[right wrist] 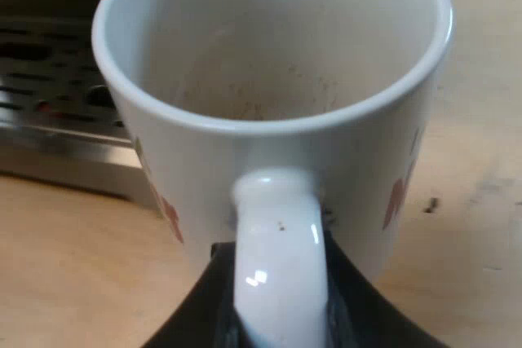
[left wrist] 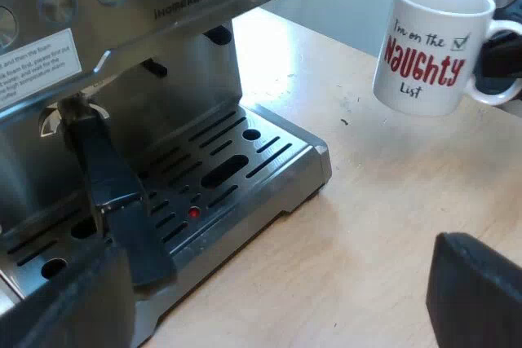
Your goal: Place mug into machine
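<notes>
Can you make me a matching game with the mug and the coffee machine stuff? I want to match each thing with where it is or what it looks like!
Things:
1. mug
2. holder's handle
3. drip tray
4. table

Clues:
A. light wood
B. gripped by its handle in the right gripper
C. dark, sticking out from the espresso machine at its front
D. silver metal with slots

Pairs: 1-B, 2-C, 3-D, 4-A
</notes>
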